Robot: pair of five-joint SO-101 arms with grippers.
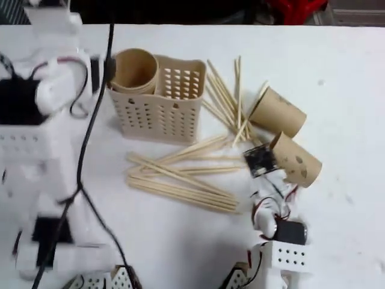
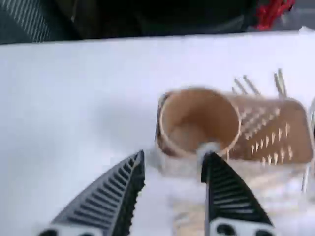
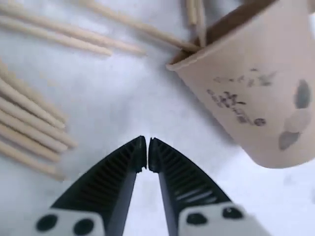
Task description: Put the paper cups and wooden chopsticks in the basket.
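A perforated cream basket (image 1: 165,102) stands on the white table with one paper cup (image 1: 133,71) upright in its left end. My left gripper (image 2: 174,160) hangs open just beside that cup (image 2: 197,118), holding nothing. Two more paper cups lie on their sides at the right, one farther back (image 1: 278,111) and one nearer (image 1: 296,158). Wooden chopsticks lie loose in front of the basket (image 1: 180,174) and fanned out to its right (image 1: 231,99). My right gripper (image 3: 146,142) is shut and empty, low over the table next to the nearer cup (image 3: 261,93).
A black cable (image 1: 90,138) runs down across the left arm's white body (image 1: 42,150). The right arm's base (image 1: 280,241) sits at the front edge. Bare table (image 1: 349,72) lies at the far right and back.
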